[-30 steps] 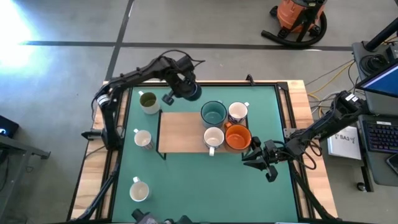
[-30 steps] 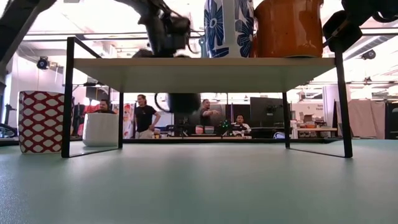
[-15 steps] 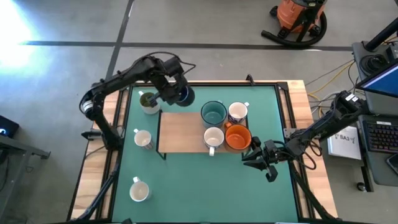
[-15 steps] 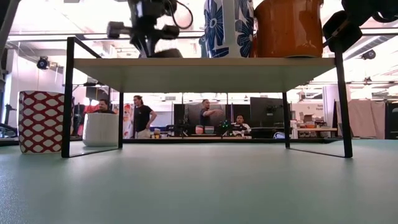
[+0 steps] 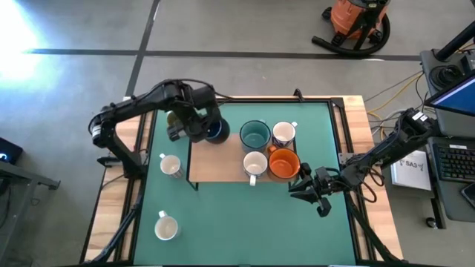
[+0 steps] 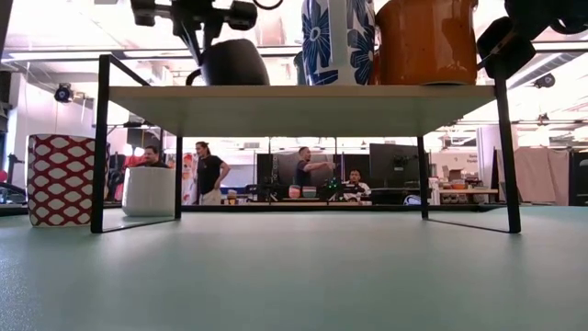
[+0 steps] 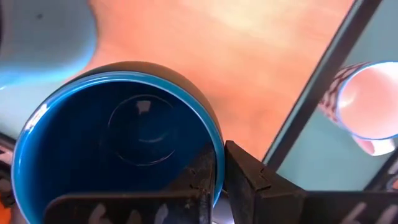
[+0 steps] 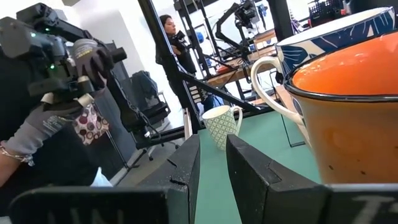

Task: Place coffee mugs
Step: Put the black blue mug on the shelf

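Note:
My left gripper (image 5: 199, 127) is shut on the navy mug (image 5: 216, 132), blue inside (image 7: 124, 137), at the far left corner of the wooden shelf (image 5: 219, 159). On the shelf stand a teal mug (image 5: 254, 135), a white blue-patterned mug (image 5: 283, 133), a white mug (image 5: 254, 165) and an orange mug (image 5: 282, 164). My right gripper (image 5: 300, 186) is open, off the shelf's near right corner beside the orange mug (image 8: 354, 112). A red-patterned mug (image 5: 171, 165) and a white mug (image 5: 165, 226) rest on the table. The left arm mostly hides the olive mug (image 5: 172, 117). My left gripper pinches the navy mug's rim (image 7: 214, 155), one finger inside (image 7: 198, 180) and one outside (image 7: 249, 177). The fingers come from above, pointing down. The mug is upright, its base (image 6: 234, 81) at the shelf top; whether it rests there I cannot tell.
The shelf stands on thin black legs (image 6: 101, 138) over the green table. Its left half (image 5: 215, 167) is bare wood. In the low view the red-patterned mug (image 6: 60, 179) and a white mug (image 6: 149, 190) sit left of it. People show beyond the table.
My left gripper has carried the navy mug up from behind the shelf, then toward the table's near edge and a little left, to the shelf's far left corner. The wrist has swung round over the olive mug. The right arm has kept still.

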You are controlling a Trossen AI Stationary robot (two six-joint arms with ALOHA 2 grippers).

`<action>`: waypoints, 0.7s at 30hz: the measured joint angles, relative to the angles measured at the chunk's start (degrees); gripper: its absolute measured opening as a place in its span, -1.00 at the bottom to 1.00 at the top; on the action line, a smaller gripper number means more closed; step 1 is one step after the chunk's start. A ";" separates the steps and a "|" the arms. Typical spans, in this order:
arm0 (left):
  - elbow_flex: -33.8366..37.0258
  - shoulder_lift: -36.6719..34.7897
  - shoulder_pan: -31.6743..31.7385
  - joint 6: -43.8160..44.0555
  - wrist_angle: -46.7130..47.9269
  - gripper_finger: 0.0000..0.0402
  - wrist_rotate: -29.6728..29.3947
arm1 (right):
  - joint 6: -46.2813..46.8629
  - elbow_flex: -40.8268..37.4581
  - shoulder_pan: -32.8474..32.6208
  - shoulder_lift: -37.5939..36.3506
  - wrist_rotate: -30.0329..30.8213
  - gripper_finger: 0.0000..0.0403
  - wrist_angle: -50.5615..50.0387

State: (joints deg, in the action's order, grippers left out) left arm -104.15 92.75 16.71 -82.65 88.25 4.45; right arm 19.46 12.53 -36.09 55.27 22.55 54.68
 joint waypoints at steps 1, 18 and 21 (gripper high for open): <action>0.01 0.00 -0.54 0.59 0.48 -0.96 -0.02 | 0.00 0.00 0.02 0.00 0.00 -0.66 -0.01; 0.01 2.33 -7.19 4.58 1.78 -0.96 0.98 | 0.00 0.00 0.00 0.00 0.00 -0.66 -0.31; -0.10 2.85 -7.19 4.65 1.83 -0.96 1.29 | 0.00 0.00 0.00 0.00 0.00 -0.66 -0.53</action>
State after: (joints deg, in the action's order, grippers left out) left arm -104.25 95.60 9.52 -78.00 90.08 5.74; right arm 19.46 12.53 -36.09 55.27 22.55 54.15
